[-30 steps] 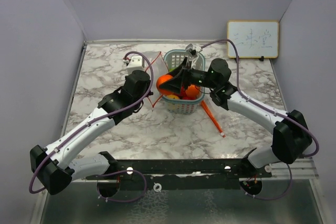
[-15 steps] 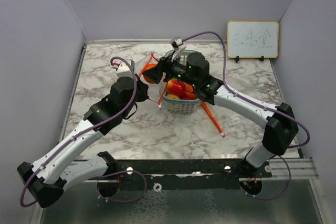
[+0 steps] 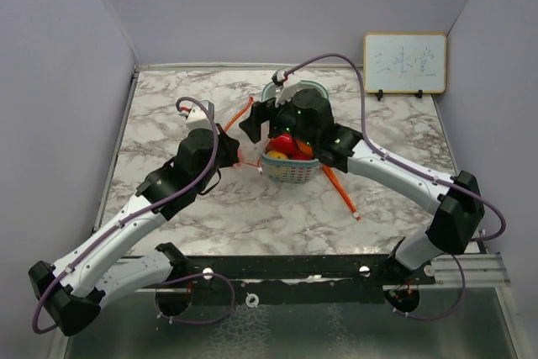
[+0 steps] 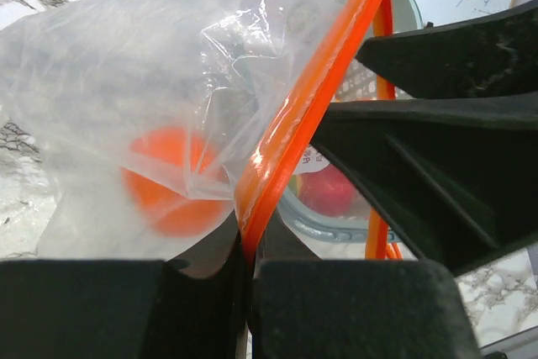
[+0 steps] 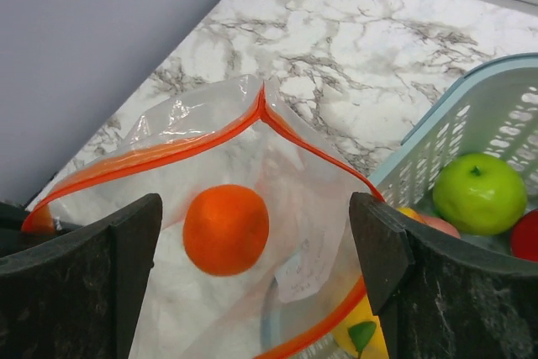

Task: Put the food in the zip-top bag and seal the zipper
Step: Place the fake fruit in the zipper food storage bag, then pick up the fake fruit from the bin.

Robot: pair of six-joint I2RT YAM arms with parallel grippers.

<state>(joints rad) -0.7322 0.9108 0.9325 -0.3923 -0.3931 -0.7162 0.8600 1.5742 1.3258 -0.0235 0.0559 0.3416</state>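
Note:
The clear zip-top bag [image 5: 168, 166] hangs with its mouth wide, edged by its orange zipper [image 4: 313, 94]. My left gripper [image 4: 248, 262] is shut on that zipper rim. Directly over the mouth my right gripper [image 5: 255, 237] is open and holds nothing; in the top view it [image 3: 252, 124] is left of the basket. One orange fruit [image 5: 225, 229] lies inside the bag, seen blurred through the plastic [image 4: 168, 182]. The rest of the food sits in the teal basket [image 3: 291, 176]: a green apple [image 5: 479, 192], a yellow fruit [image 5: 361, 334] and a red one [image 4: 328, 191].
A long orange strip [image 3: 340, 188] lies on the marble table [image 3: 168, 107] right of the basket. A small whiteboard [image 3: 404, 63] leans on the back wall at the right. Grey walls close the table's left, back and right.
My right gripper carried the orange fruit from the basket leftward over the bag, then opened and let it go; the fruit now lies in the bag. The left gripper kept its hold.

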